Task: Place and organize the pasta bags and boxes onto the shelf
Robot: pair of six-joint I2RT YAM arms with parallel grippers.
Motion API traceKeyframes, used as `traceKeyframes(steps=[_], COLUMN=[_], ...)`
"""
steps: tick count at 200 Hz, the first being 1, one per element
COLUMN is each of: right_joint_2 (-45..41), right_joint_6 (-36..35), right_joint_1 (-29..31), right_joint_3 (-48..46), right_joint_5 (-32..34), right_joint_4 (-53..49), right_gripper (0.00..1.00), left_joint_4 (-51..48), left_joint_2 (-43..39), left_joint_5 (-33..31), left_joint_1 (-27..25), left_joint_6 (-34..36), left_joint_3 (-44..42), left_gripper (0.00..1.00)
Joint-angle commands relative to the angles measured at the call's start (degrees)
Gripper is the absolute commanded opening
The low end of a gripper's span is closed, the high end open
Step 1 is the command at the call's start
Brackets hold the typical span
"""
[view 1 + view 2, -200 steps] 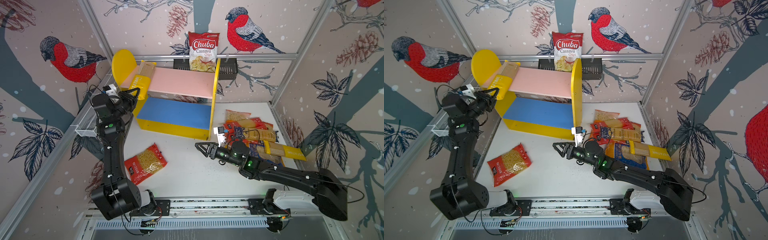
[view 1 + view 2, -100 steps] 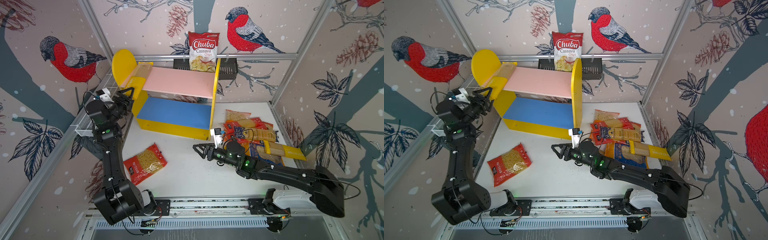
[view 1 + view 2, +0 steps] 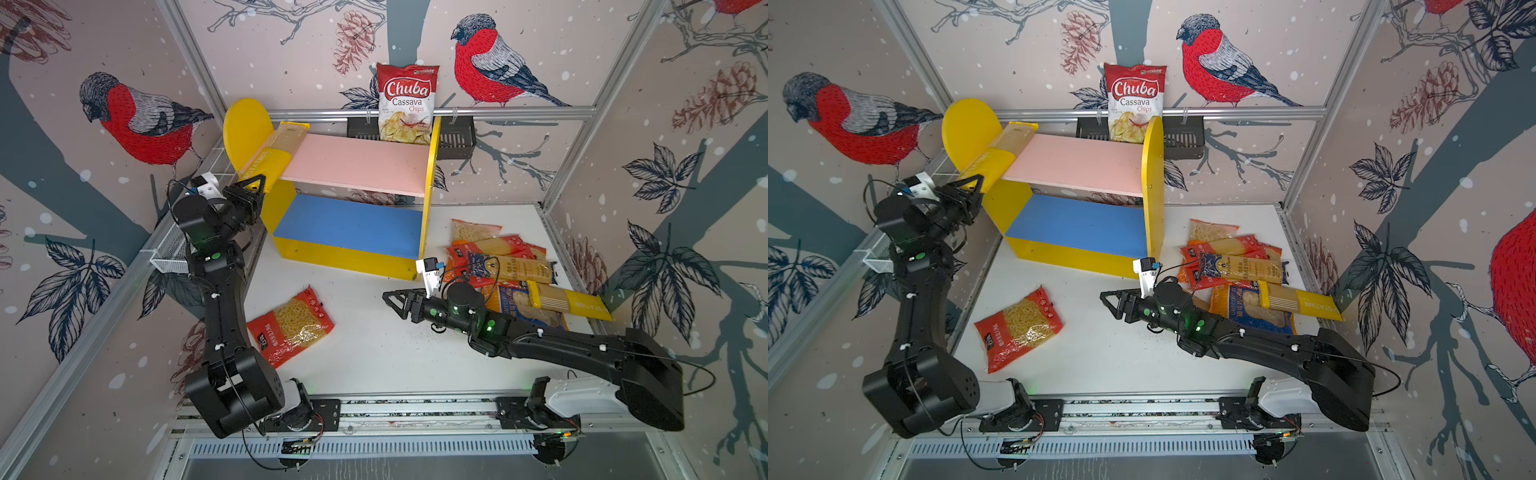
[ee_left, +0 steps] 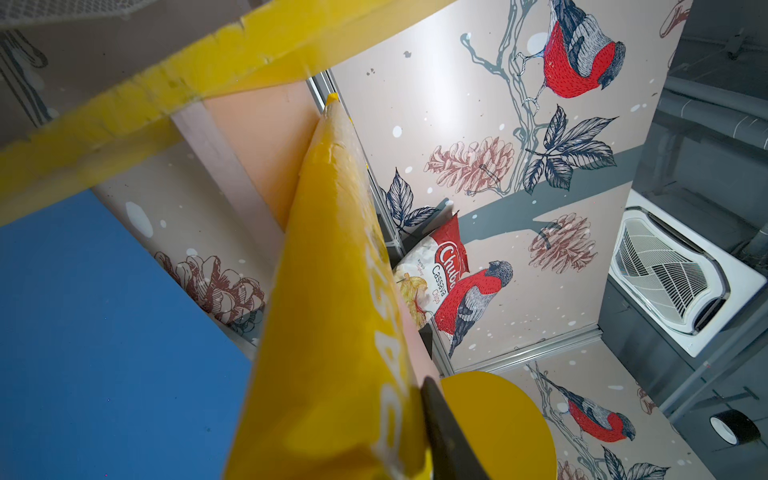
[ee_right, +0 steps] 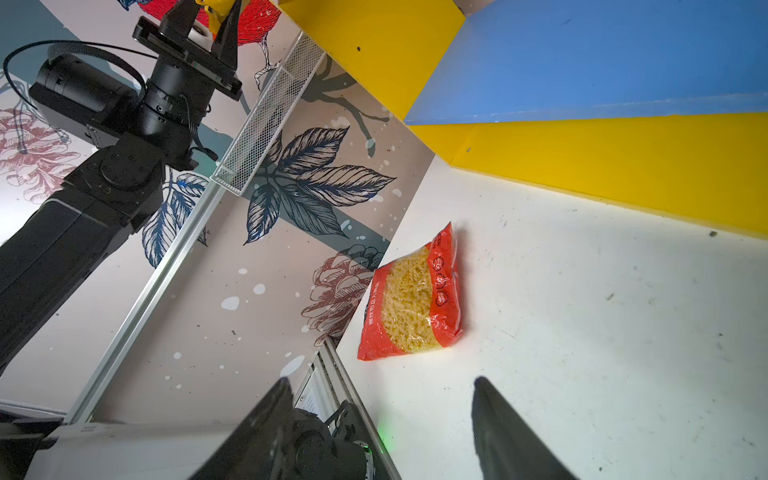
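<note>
White worktop (image 3: 374,357) in a bird-papered cell. At its back stands the two-tier shelf (image 3: 357,164), pink board above blue. Its only load is a long yellow PASTATIME pack (image 3: 274,151) along the upper board's left edge, near end overhanging. The left gripper (image 3: 252,189) has its jaws closed narrow on that end, probably to slide it fully on. A pile of pasta packs (image 3: 507,266) waits on the right of the worktop. A red macaroni bag (image 3: 291,328) lies alone at front left. The right gripper (image 3: 392,297) hovers low, jaws wide and empty, facing that bag with nothing between.
</note>
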Motion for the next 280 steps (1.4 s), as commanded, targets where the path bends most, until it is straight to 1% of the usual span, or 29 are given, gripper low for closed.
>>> traceKeyframes(steps=[1, 33, 62, 72, 83, 92, 99, 121, 140, 157, 164, 179, 198, 211, 220, 229, 244, 253, 274, 280], right_joint_2=[-1.07, -1.23, -0.32, -0.02, 0.23, 0.39, 0.40, 0.25, -0.17, -0.72, -1.19, -1.80, -4.58, -5.72, -6.51, -7.23, -8.07, -8.30, -8.60, -8.65], right_joint_6=[-0.31, -0.31, -0.48, -0.50, -0.48, -0.48, -0.48, -0.48, -0.48, -0.78, -1.01, -1.59, -2.73, -2.90, -2.53, -2.20, -1.98, -2.15, -3.46, -3.87], right_joint_1=[0.21, 0.21, 0.19, 0.19, 0.21, 0.19, 0.19, 0.19, 0.19, 0.10, 0.02, -0.58, -1.91, -3.48, -5.04, -6.68, -9.71, -11.25, -13.83, -14.06], right_joint_3=[-0.03, -0.14, 0.64, 0.82, 0.99, 1.00, 1.00, 0.69, 0.39, 0.04, -0.10, -0.92, -2.52, -3.74, -4.83, -6.09, -7.32, -7.36, -7.31, -7.16], right_joint_5=[1.78, 2.24, 1.81, 1.74, 1.81, 1.67, 1.70, 1.98, 2.44, 3.19, 3.75, 4.75, 6.21, 7.18, 7.58, 7.77, 9.04, 10.38, 13.55, 14.83], right_joint_4=[-0.04, -0.46, -0.63, -0.55, -0.54, -0.46, -0.46, -0.53, -0.80, -1.43, -1.95, -3.11, -4.94, -6.76, -7.89, -8.92, -12.64, -16.49, -24.86, -27.16], right_gripper=[0.68, 0.68, 0.68, 0.68, 0.68, 0.68, 0.68, 0.68, 0.68, 0.68, 0.68, 0.68, 0.68, 0.68, 0.68, 0.68, 0.68, 0.68, 0.68, 0.68], left_joint_4=[0.97, 2.39, 4.18, 4.22, 3.97, 4.08, 4.36, 4.33, 3.65, -0.18, -1.66, -4.70, -10.67, -16.71, -20.88, -22.70, -23.53, -22.39, -17.56, -16.03], left_joint_2=[0.93, 1.53, 1.35, 1.15, 1.19, 1.32, 1.27, 0.06, -2.67, -6.00, -7.79, -12.34, -18.99, -23.97, -26.87, -29.38, -33.35, -35.73, -40.92, -41.92], left_joint_5=[-2.40, -2.85, -2.44, -2.67, -2.70, -2.32, -2.18, -2.85, -3.69, -5.01, -5.76, -7.18, -9.70, -15.02, -19.82, -22.76, -26.09, -27.69, -34.25, -36.98], left_joint_1=[0.52, 0.50, 0.55, 0.53, 0.53, 0.59, 0.57, 0.59, 0.59, 0.61, 0.59, 0.51, -0.26, -4.26, -8.85, -13.74, -20.95, -26.28, -40.54, -45.57], left_joint_6=[3.40, 3.07, 1.45, 1.54, 1.55, 1.27, 1.03, 0.91, 1.58, 4.08, 5.31, 8.67, 15.51, 23.41, 27.92, 30.72, 32.59, 33.52, 34.53, 34.58], left_joint_3=[1.69, 0.30, -0.40, -0.29, -0.16, -0.31, -0.55, -1.68, -3.14, -4.44, -5.27, -8.00, -11.56, -13.14, -14.20, -16.13, -20.96, -24.45, -33.38, -35.79], left_gripper=[0.18, 0.01, 0.01, 0.02, 0.08, 0.20, 0.27, 0.38, 0.54, 0.67, 0.71, 0.74, 0.75, 0.74, 0.74, 0.73, 0.72, 0.72, 0.72, 0.72])
